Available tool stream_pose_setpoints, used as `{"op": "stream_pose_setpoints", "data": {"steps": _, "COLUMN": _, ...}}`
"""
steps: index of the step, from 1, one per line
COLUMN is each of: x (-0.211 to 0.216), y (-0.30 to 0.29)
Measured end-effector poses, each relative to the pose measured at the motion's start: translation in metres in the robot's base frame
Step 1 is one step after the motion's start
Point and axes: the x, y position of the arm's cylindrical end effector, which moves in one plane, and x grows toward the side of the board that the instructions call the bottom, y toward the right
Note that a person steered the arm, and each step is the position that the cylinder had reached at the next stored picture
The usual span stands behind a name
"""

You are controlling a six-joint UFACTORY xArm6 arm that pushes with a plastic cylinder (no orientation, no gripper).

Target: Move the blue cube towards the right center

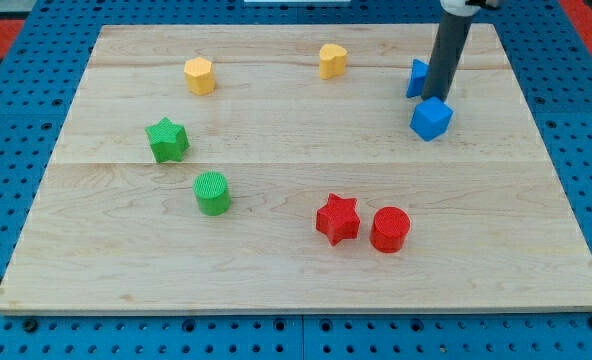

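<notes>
Nearest us the wooden board (296, 270) carries red and green blocks. We have no claw, only a rod; our tip (439, 98) touches the top edge of the blue cube (431, 119), which sits at the view's upper right.

My tip (439, 97) touches the top edge of the blue cube (431, 119) near the board's (276, 270) right edge, with another blue block (417, 78) just behind the rod, toward the top right corner. Two yellow blocks (199, 76) (332, 61) lie near the top edge, left and centre. The green star (167, 140) and green cylinder (213, 193) sit left of centre; the red star (337, 219) and red cylinder (389, 229) stand side by side near the bottom edge.
</notes>
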Motion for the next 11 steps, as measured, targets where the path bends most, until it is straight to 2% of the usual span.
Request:
{"op": "stream_pose_setpoints", "data": {"steps": 3, "x": 0.036, "y": -0.065}}
{"op": "stream_pose_setpoints", "data": {"steps": 4, "x": 0.049, "y": -0.032}}
{"op": "stream_pose_setpoints", "data": {"steps": 5, "x": 0.058, "y": -0.025}}
{"op": "stream_pose_setpoints", "data": {"steps": 6, "x": 0.083, "y": -0.033}}
{"op": "stream_pose_setpoints", "data": {"steps": 9, "x": 0.070, "y": 0.025}}
{"op": "stream_pose_setpoints", "data": {"steps": 11, "x": 0.045, "y": 0.027}}
